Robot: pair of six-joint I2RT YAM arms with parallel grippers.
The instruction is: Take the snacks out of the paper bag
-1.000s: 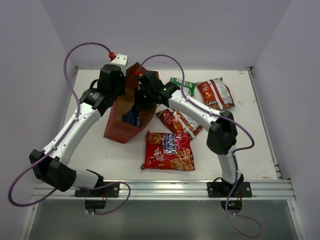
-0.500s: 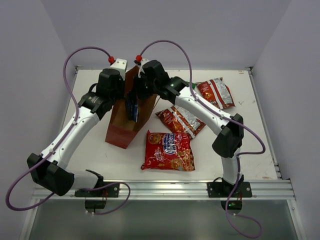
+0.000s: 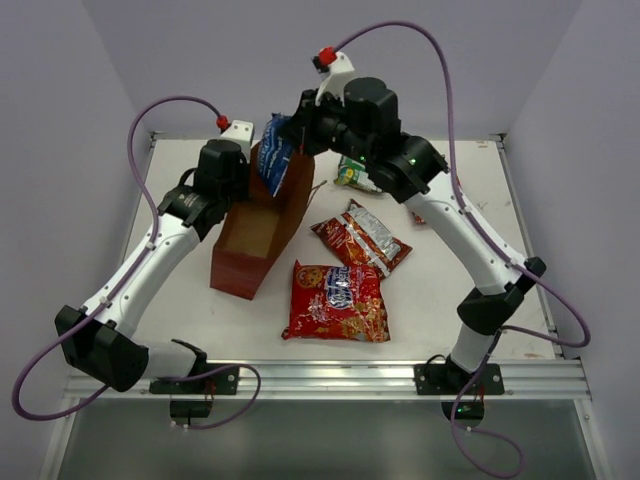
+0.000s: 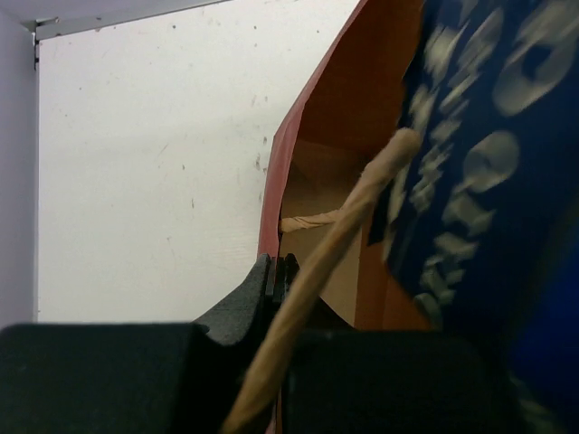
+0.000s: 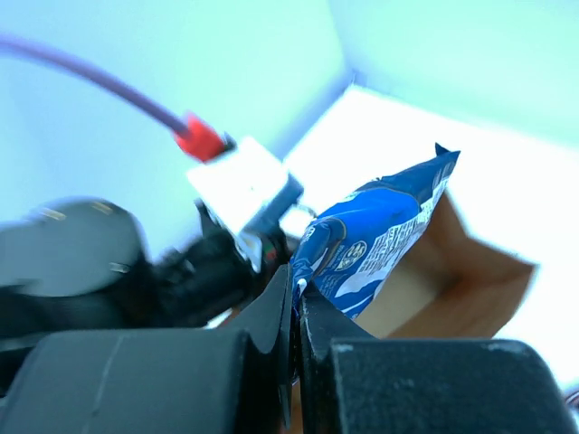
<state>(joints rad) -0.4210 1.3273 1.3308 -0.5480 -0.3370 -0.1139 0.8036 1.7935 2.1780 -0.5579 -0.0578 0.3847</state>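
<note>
The reddish-brown paper bag (image 3: 250, 240) stands tilted at the table's back left, its tan inside showing. My left gripper (image 3: 244, 186) is shut on the bag's left rim (image 4: 271, 208), with a twisted paper handle (image 4: 336, 258) crossing in front of it. My right gripper (image 3: 299, 133) hangs above the bag's mouth, shut on the top edge of a blue snack packet (image 3: 275, 155) that dangles over the opening (image 5: 384, 231). On the table lie a large red cookie bag (image 3: 336, 301), a red chip bag (image 3: 361, 237) and a green-white packet (image 3: 353, 176).
The right arm (image 3: 450, 210) arches high over the table's back right and hides part of it. A metal rail (image 3: 320, 378) runs along the near edge. Walls close in at the back and on both sides.
My right gripper has risen out of the bag with the blue packet, from deep inside to above the mouth. The bag has stayed tilted in my left gripper's hold.
</note>
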